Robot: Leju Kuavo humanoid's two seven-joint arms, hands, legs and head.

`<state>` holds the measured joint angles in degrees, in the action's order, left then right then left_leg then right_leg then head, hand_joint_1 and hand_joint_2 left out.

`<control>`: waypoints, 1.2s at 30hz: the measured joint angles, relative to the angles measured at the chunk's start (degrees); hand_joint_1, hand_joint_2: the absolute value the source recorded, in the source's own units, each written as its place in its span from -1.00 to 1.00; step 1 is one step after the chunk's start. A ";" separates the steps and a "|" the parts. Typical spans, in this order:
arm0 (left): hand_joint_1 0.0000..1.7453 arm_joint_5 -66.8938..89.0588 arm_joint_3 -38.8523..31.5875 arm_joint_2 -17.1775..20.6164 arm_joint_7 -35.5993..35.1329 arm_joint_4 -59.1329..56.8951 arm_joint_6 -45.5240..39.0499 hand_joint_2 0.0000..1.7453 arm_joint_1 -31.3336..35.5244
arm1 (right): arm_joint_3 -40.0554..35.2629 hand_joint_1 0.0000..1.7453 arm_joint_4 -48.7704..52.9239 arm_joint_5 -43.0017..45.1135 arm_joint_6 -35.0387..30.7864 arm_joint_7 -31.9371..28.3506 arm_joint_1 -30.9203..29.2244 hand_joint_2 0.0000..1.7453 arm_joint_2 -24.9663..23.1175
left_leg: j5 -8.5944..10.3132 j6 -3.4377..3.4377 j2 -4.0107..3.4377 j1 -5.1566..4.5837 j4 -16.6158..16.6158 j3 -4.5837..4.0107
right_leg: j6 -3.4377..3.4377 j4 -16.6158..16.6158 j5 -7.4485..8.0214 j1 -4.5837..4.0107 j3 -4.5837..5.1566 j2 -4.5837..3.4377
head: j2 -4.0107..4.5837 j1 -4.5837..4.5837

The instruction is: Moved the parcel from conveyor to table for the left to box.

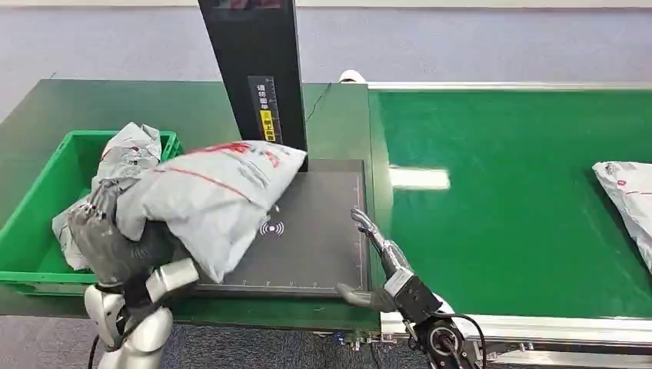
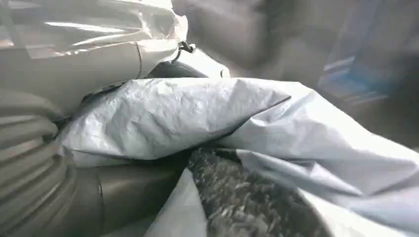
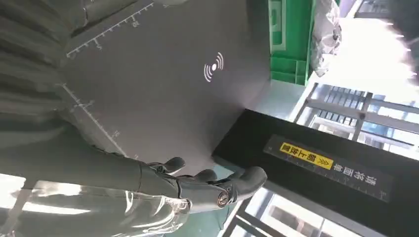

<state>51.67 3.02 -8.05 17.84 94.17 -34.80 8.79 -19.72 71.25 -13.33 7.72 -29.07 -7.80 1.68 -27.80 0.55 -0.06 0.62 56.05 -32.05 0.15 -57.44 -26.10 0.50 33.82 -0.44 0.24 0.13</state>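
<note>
Over the bin's right edge, my left hand seemingly grips the parcel; my right hand rests empty, fingers spread.

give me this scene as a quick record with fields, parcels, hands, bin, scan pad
held parcel: grey parcel gripped by the left robot hand, partly over the scan pad and partly over the bin edge
left robot hand: grips the parcel from below
right robot hand: holds nothing, fingers apart, at the pad's right edge
scan pad: dark, ruler marks along its edges
green bin: holds another grey parcel
conveyor: one more parcel at far right
</note>
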 measured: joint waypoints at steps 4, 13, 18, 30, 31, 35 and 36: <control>1.00 1.82 -3.81 1.71 -10.77 -7.58 2.04 1.00 3.87 | 0.48 -1.00 0.04 -0.66 1.14 0.50 -0.27 1.00 -0.04 | 0.06 0.02 -0.03 0.06 0.00 0.04 | -0.04 -0.04 0.03 -0.06 0.00 -0.03 | 0.00 0.02; 1.00 7.19 -11.94 4.31 -19.09 -21.21 7.28 1.00 8.25 | 0.48 -1.00 -0.63 -1.84 2.40 0.79 -2.59 1.00 -1.00 | 0.04 0.01 -0.04 0.03 0.00 -0.03 | -0.03 -0.04 0.01 -0.04 0.01 -0.03 | 0.00 0.02; 1.00 6.32 -15.29 5.27 -18.89 -26.90 6.19 1.00 10.55 | 0.44 -1.00 -1.38 -2.17 2.73 0.83 -3.54 1.00 -1.71 | 0.04 0.01 -0.05 0.03 -0.01 0.05 | -0.03 -0.04 0.01 -0.04 -0.03 -0.04 | 0.00 0.02; 1.00 4.09 -19.15 5.86 -16.55 -31.01 1.85 1.00 11.95 | 0.44 -1.00 -2.08 -2.27 2.73 0.83 -3.58 1.00 -2.19 | 0.05 0.02 -0.05 0.05 -0.02 0.13 | -0.03 -0.06 0.02 -0.06 -0.13 -0.04 | 0.00 0.00; 1.00 3.10 -19.46 5.80 -15.32 -31.03 0.76 1.00 11.92 | 0.44 -1.00 -2.08 -2.27 2.73 0.83 -3.57 1.00 -2.23 | 0.05 0.02 -0.06 0.05 -0.02 0.13 | -0.03 -0.06 0.02 -0.06 -0.13 -0.04 | 0.00 0.00; 1.00 -2.32 -22.61 4.48 -1.93 -28.47 -0.87 1.00 10.85 | 0.39 -1.00 -2.08 -2.30 2.56 0.92 -3.55 1.00 -2.21 | 0.05 0.02 -0.04 0.05 0.00 0.10 | -0.03 -0.06 0.02 -0.06 -0.08 -0.03 | 0.00 0.00; 1.00 -3.30 -24.47 3.32 3.35 -27.02 -0.94 1.00 10.69 | 0.35 -1.00 -2.08 -2.30 2.47 0.94 -3.56 1.00 -2.21 | 0.05 0.02 -0.02 0.05 0.00 0.06 | -0.03 -0.06 0.01 -0.06 -0.06 -0.03 | 0.00 0.02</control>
<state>48.37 -21.45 -4.72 21.20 67.15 -35.74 19.49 -19.37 69.18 -15.63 10.19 -28.13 -11.36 -0.52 -27.74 0.57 -0.08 0.68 56.04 -32.00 0.11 -57.50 -26.08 0.44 33.75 -0.47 0.24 0.15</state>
